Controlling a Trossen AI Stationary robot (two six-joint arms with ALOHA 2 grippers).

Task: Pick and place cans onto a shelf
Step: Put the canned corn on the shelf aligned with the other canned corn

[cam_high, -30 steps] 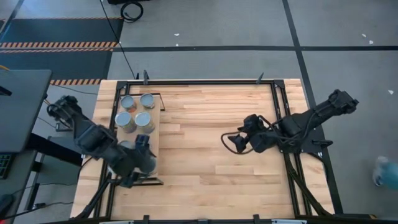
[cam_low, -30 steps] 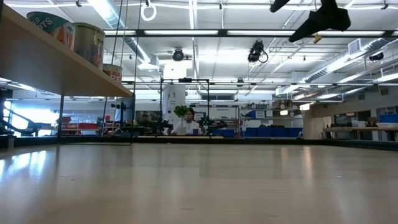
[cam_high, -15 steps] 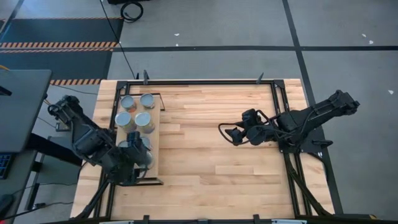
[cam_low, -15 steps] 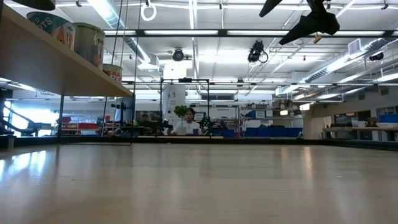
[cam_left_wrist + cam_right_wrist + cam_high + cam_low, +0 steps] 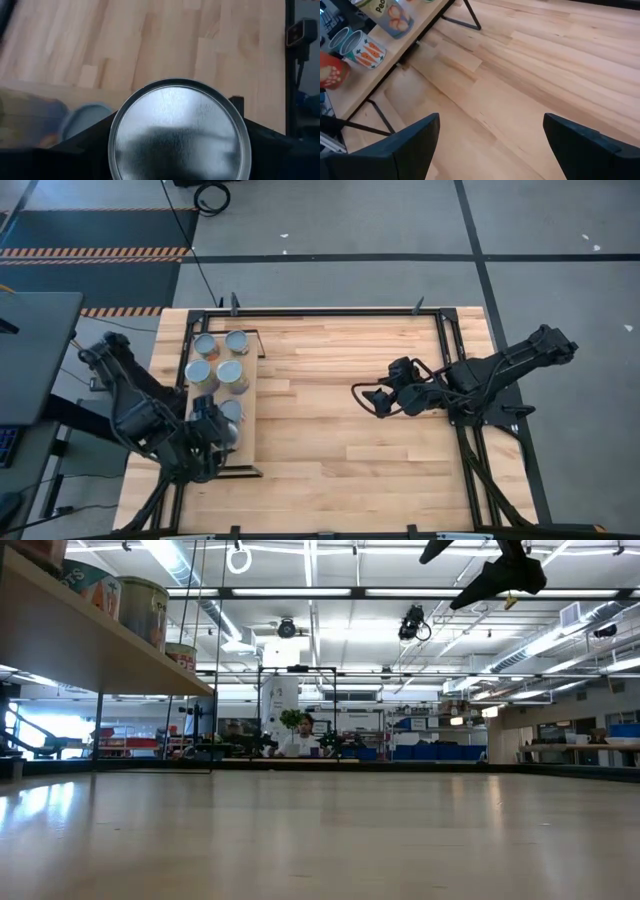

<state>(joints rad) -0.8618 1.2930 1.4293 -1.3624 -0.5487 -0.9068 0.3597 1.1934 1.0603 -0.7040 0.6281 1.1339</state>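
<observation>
Gripping a can (image 5: 178, 131) between its fingers over the shelf (image 5: 247, 425), the left gripper (image 5: 212, 432) is risking knocking the neighbouring cans (image 5: 219, 359) just beside it.

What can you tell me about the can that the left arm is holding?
The can is a small round tin with a shiny silver lid and a raised rim. In the left wrist view the lid faces the camera, and the left gripper has one dark finger against each side of it. From above, arm and can are at the near end of the shelf, past the cans already standing there. Its label and its underside are hidden.
</observation>
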